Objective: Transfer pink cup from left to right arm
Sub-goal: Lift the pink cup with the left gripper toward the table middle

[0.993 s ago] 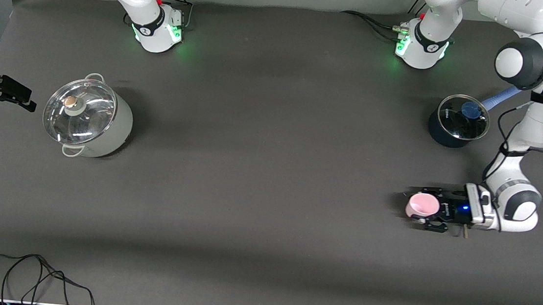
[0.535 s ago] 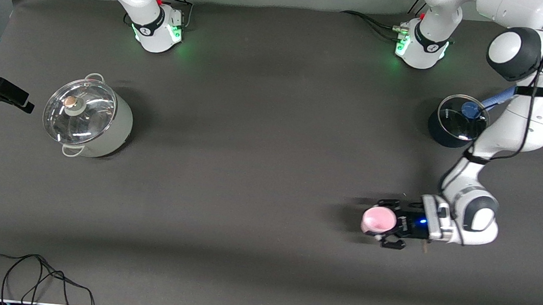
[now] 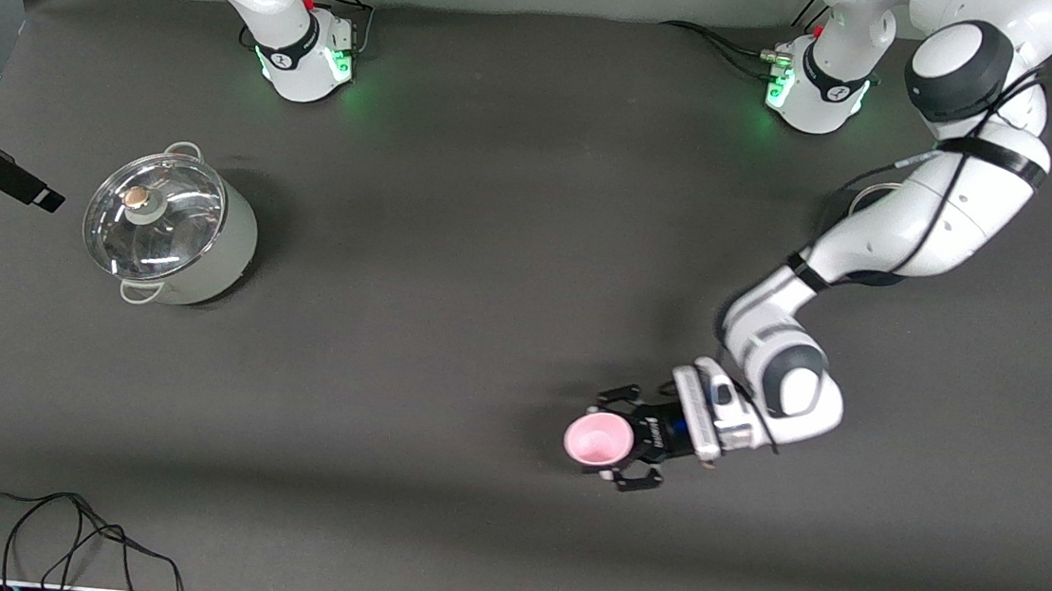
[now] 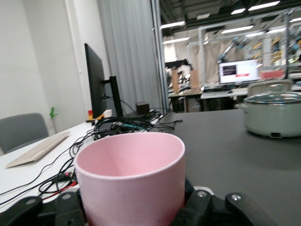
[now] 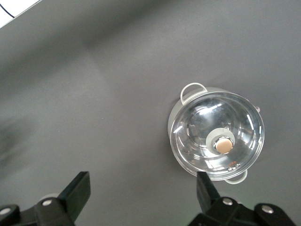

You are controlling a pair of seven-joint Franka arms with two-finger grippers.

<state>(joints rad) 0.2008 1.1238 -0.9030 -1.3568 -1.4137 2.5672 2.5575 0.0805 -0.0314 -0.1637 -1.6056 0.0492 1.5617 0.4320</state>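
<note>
Dark grey table — lab room, monitors

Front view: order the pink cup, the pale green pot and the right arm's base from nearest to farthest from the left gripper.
1. pink cup, held in the left gripper.
2. pale green pot, toward the right arm's end.
3. right arm's base, along the view's top.

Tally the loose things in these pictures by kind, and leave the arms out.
Cups: 1, the pink cup, held by the left gripper over the table.
Pots: 2, a pale green pot with a glass lid and a dark pot mostly hidden by the left arm.
Cables: 1, a black cable.
Total: 4.
The right gripper waits open above the green pot.
</note>
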